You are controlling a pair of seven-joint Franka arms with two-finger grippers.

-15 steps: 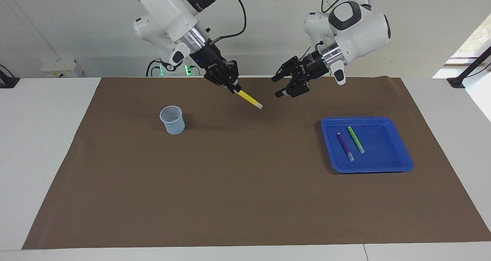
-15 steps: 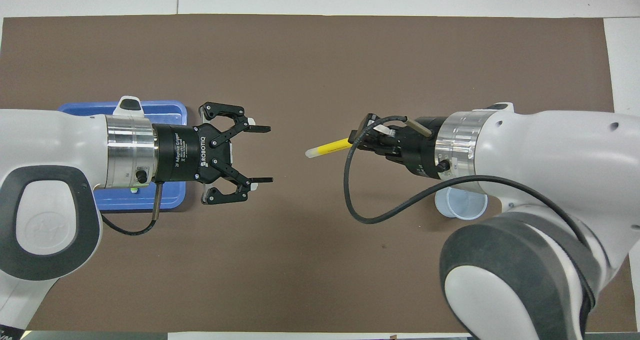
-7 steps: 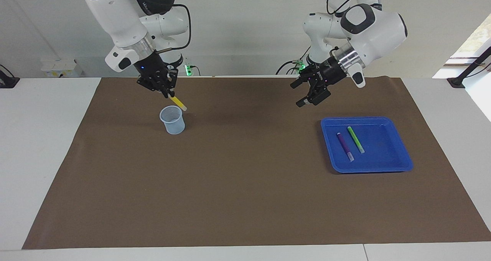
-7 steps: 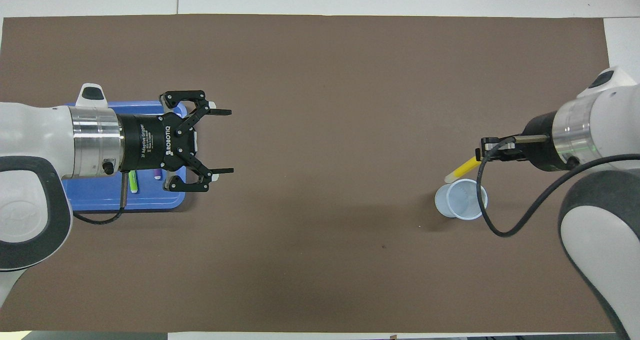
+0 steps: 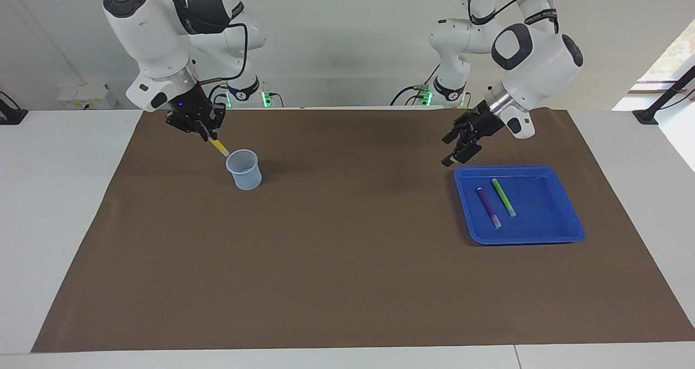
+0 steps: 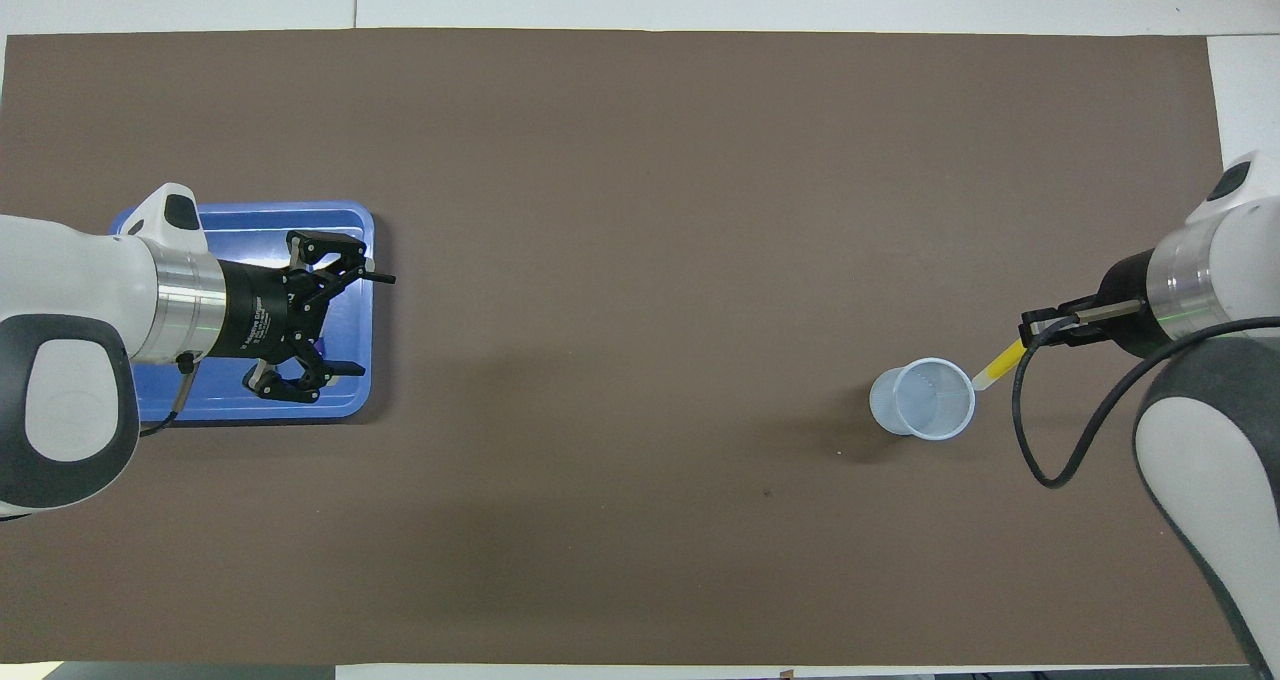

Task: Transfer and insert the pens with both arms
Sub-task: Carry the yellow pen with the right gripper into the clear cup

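Right tool (image 5: 202, 131) clamps yellow pen (image 5: 219, 147), pale tip at clear cup (image 5: 244, 169) rim. Left tool (image 5: 459, 146), fingers apart, hangs over blue tray (image 5: 564, 222) edge.

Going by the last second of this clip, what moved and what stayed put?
The right hand, still gripping the yellow pen, swung from mid-table toward its own end; the pen's pale tip now sits beside the cup rim. The left hand, fingers open throughout, pulled back over the corner of the blue tray. Nothing was released. Cup, tray, purple pen and green pen stayed put.
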